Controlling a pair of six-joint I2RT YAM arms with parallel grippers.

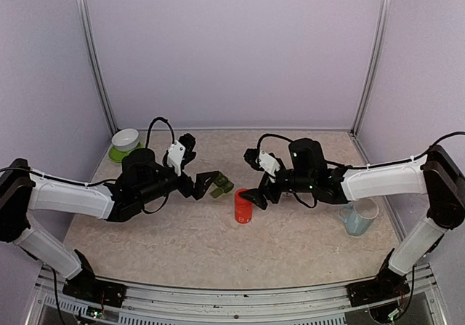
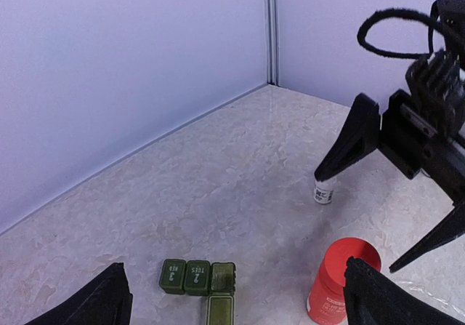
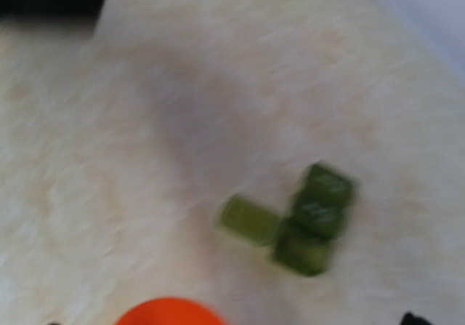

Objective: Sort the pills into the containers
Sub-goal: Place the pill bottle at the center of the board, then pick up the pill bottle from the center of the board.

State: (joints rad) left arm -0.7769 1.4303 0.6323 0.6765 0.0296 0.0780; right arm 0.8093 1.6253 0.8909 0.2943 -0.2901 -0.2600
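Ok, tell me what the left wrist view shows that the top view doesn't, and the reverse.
Left wrist only: a small white vial near the open right gripper, and pale marks on two shut lids of the containers. Top only: the white bowl and the pale blue mug. Both: the containers, the red bottle and the right gripper.

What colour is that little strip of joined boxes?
Dark green, with pale marks on two lids; the strip shows best in the left wrist view.
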